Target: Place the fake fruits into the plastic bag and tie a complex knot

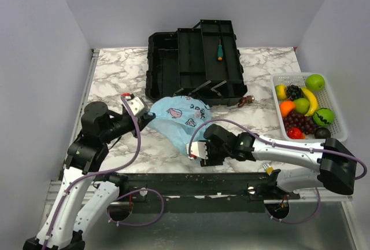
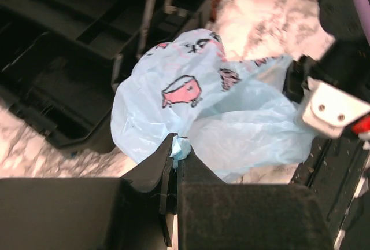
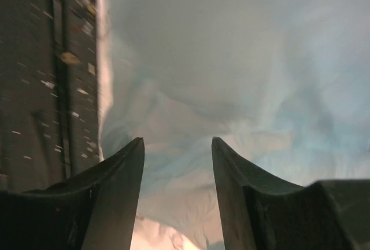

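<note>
1. The plastic bag (image 1: 179, 117) hangs from the left gripper over the marble table (image 1: 115, 76), just in front of the black toolbox (image 1: 196, 59) and between the two claws. From above, no open mouth is visible.
2. The fake fruits (image 1: 303, 108) all sit in the white mesh basket (image 1: 341, 117) at the table's right edge, well apart from the bag. I judge that loading has not begun.
3. The left gripper (image 2: 176, 146) is clamped on a small bunch of film at the bag's edge, and a tuft of blue shows between its tips.
4. The right gripper (image 3: 177, 146) has its jaws apart, and bag film fills the view beyond the gap. I cannot tell whether the tips touch the film.
5. Risk: if the right claw pinches both layers together, the mouth stays sealed and no fruit can go in.
6. Risk: the film looks thin and slippery, so pulling against the left pinch could slide it free or tear it.
7. Risk: the bag hangs close to the toolbox, and the toolbox's hardware could snag the film as the bag is moved.
</note>
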Motion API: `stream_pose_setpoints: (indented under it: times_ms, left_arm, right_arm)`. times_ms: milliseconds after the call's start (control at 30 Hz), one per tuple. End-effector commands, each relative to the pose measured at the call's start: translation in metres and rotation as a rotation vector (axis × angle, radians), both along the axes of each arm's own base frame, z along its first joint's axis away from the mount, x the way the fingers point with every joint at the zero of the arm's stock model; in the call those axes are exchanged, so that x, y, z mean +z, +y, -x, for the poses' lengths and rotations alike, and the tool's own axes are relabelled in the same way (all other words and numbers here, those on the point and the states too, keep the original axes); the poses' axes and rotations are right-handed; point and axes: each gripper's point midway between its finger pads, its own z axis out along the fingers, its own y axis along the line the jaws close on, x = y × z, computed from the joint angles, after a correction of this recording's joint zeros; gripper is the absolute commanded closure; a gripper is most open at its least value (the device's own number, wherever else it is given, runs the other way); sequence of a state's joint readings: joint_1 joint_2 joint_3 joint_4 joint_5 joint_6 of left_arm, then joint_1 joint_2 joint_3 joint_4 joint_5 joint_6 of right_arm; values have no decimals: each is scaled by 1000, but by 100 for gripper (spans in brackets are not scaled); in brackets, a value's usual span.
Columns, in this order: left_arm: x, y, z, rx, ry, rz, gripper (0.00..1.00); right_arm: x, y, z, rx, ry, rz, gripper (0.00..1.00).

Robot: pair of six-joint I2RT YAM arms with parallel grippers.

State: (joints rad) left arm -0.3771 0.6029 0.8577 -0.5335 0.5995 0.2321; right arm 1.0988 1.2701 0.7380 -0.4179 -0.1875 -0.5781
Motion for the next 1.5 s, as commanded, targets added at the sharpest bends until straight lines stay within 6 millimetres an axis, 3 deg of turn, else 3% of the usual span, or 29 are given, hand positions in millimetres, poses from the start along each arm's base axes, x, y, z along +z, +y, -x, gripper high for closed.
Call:
stream_pose_setpoints:
  times_ms: [0, 133, 233, 333, 433, 500, 567, 633, 733, 967, 1233, 1267, 1333, 1400, 1433, 1467]
  left_arm:
    - [26, 33, -20, 234, 94, 99, 100]
    - [-5, 67, -34, 376, 136, -42, 100]
    - [-27, 52, -10, 199, 154, -99, 100]
    - [-36, 31, 18, 19, 142, -52, 100]
    - [-34, 24, 22, -15, 129, -12, 100]
    - [-29, 22, 22, -34, 127, -8, 100]
    - [-22, 19, 21, -51, 120, 5, 100]
    - [-14, 13, 26, -99, 115, 31, 100]
    - [-1, 3, 34, -160, 143, 102, 100]
    - [13, -8, 54, -259, 157, 147, 100]
    - [15, -23, 96, -458, 211, 160, 100]
    - [15, -25, 103, -490, 216, 151, 100]
    - [10, -28, 118, -557, 229, 116, 100]
    - [4, -29, 130, -599, 257, 82, 97]
    - [2, -28, 133, -608, 268, 66, 84]
    - [2, -27, 137, -615, 281, 54, 64]
  right_arm:
    - [-18, -46, -33, -3, -221, 235, 48]
    - [-21, -75, -27, -20, -216, 326, 49]
    - [-6, -74, -23, -40, -196, 289, 45]
    - [45, -37, -16, -63, -131, 98, 28]
    - [114, 2, -11, -95, -68, -128, 11]
    - [151, 18, -7, -104, -33, -240, 4]
    - [175, 29, -4, -102, -18, -320, 0]
    - [190, 39, -16, -163, -39, -384, 0]
    - [196, 57, -44, -274, -97, -451, 0]
    - [186, 97, -70, -278, -185, -625, 0]
    - [160, 103, -125, -437, -438, -702, 1]
    - [155, 102, -131, -462, -459, -692, 5]
    - [147, 102, -135, -467, -472, -669, 24]
    - [144, 101, -129, -440, -453, -671, 63]
    - [148, 101, -122, -413, -438, -684, 81]
    - [148, 99, -116, -387, -424, -689, 97]
